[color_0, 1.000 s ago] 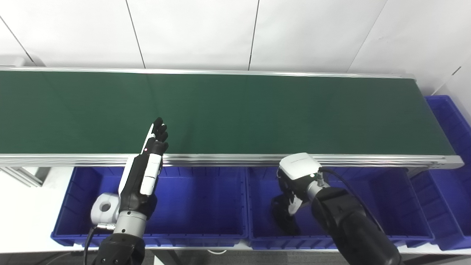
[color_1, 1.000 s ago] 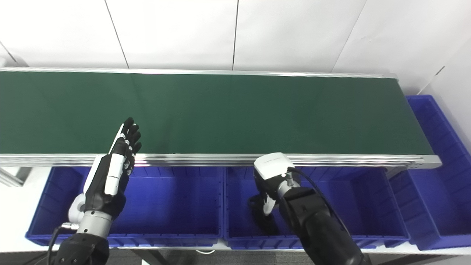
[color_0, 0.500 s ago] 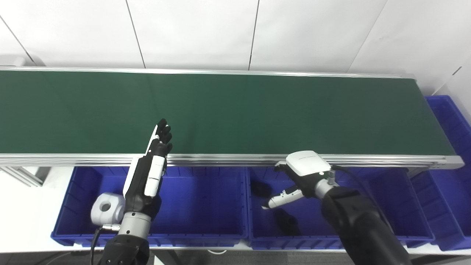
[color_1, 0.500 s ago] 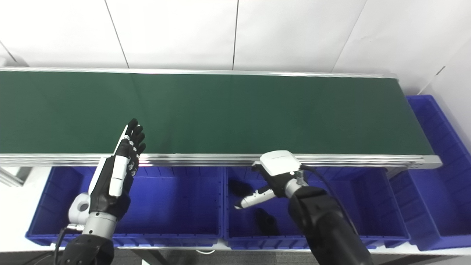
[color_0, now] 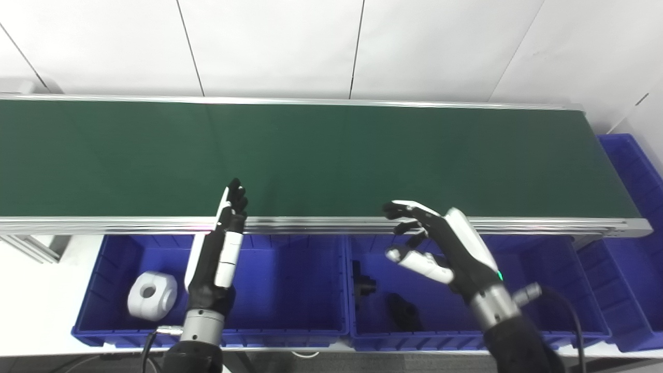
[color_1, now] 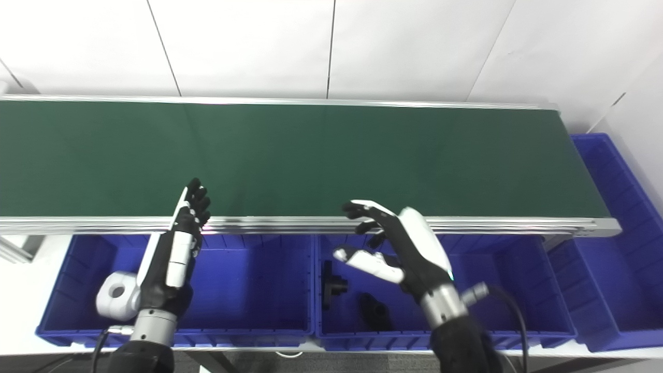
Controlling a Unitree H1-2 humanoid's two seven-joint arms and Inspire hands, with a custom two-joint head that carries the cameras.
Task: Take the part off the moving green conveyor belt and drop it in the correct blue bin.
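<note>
Two small black rigid parts (color_0: 365, 280) are seen lying in the middle blue plastic bin (color_0: 580, 321); the green conveyor belt (color_0: 331, 155) carries nothing. Both the right hand (color_0: 440, 243) and the left hand (color_0: 222, 243) are spread, holding nothing. Such a part is judged light and stiff, best pinched across its body.

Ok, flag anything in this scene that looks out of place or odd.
Nothing looks spilled or damaged. The belt carries no part. Two black parts lie in the middle bin, and a white part lies in the left bin. Both the left hand and right hand are open and hold nothing.
</note>
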